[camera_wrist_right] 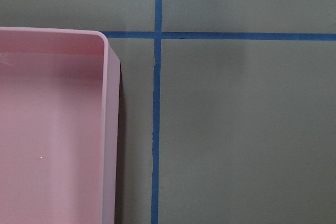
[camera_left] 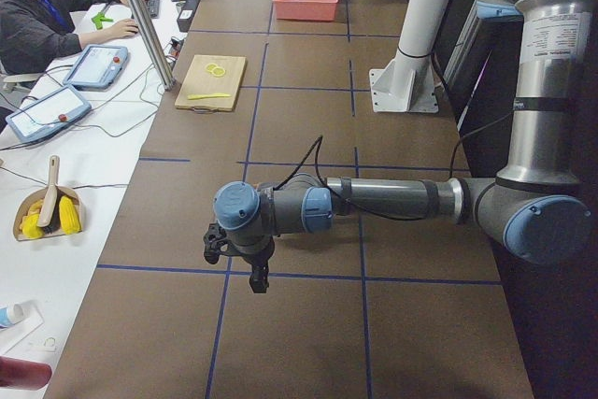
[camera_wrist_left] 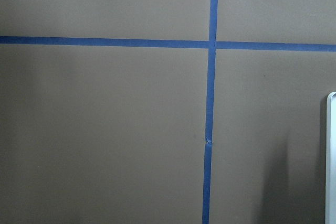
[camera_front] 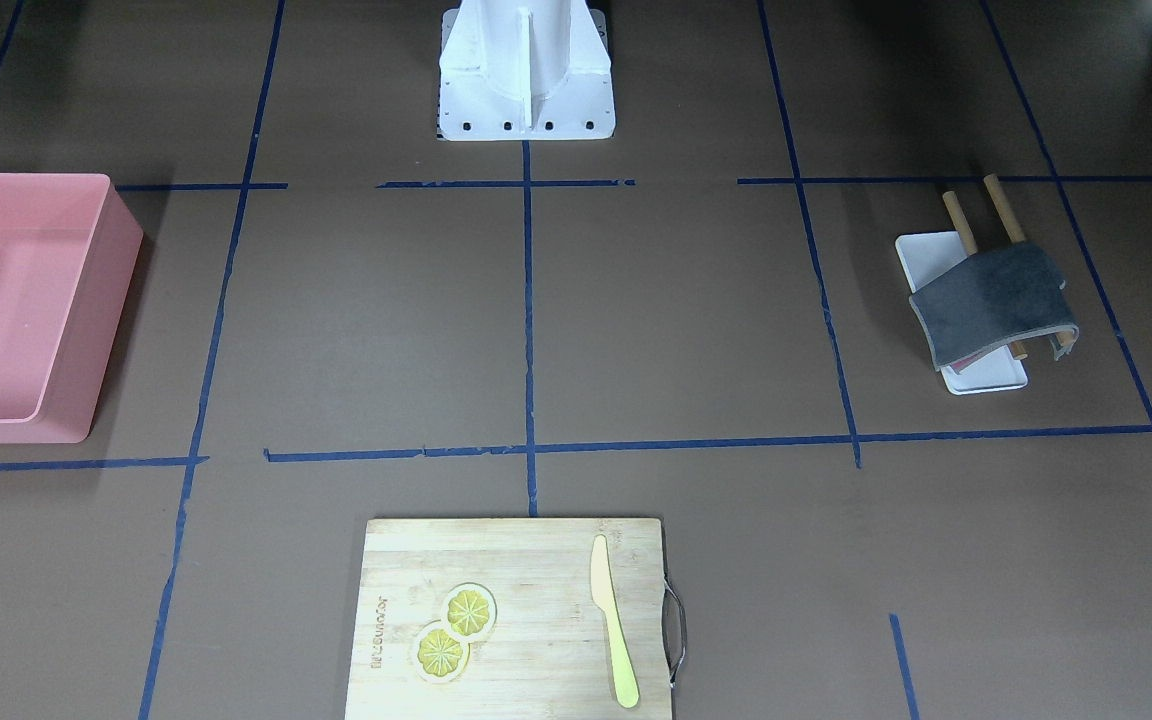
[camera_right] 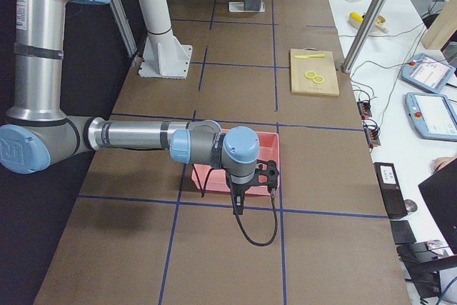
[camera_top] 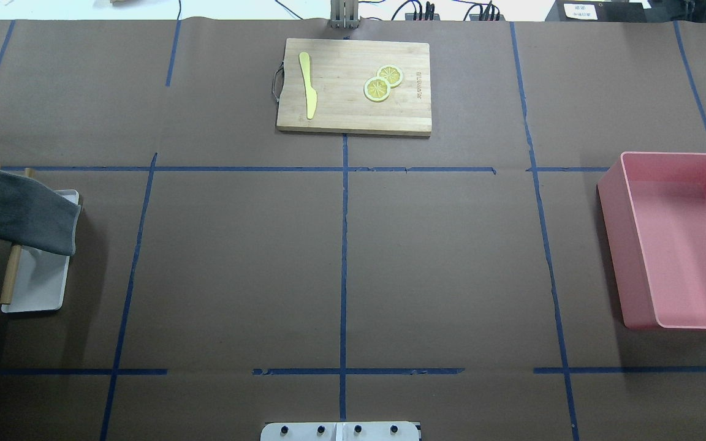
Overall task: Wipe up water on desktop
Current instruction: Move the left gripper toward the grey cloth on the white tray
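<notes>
No wiping seems begun: the grey cloth (camera_top: 22,214) hangs untaken, apart from the left gripper (camera_left: 256,279) and right gripper (camera_right: 238,207), both wide open

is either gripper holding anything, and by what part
Nothing visibly held: the left gripper and right gripper hang bare over the dark-brown taped desktop; the grey cloth is in neither.
</notes>
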Robot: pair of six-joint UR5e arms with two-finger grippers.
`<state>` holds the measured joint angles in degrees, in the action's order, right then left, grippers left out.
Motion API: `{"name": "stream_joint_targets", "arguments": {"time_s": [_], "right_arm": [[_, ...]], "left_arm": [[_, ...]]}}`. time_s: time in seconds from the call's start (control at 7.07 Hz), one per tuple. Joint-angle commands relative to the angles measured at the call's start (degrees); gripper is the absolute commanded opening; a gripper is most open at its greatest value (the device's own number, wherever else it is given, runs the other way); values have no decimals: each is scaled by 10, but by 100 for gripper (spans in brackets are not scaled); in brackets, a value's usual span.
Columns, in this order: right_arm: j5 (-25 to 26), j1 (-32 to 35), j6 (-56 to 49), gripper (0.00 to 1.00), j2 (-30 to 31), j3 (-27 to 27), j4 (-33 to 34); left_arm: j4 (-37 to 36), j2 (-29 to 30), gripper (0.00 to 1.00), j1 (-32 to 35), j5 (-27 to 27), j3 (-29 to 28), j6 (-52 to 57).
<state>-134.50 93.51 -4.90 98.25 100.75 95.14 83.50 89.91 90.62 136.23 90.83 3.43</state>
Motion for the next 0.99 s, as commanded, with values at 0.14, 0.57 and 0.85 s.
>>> {"name": "stream_joint_targets", "arguments": {"time_s": [0.14,0.57,0.85], "right_arm": [[-2,0,6,100,3,-1,0],[-2,0,6,100,3,-1,0],[-15,0,6,100,3,1,-1]], "left_arm": [[0,0,100,0,0,2,0],[0,6,100,0,0,-2,1],[1,31,100,-7,11,-3,0]]}}
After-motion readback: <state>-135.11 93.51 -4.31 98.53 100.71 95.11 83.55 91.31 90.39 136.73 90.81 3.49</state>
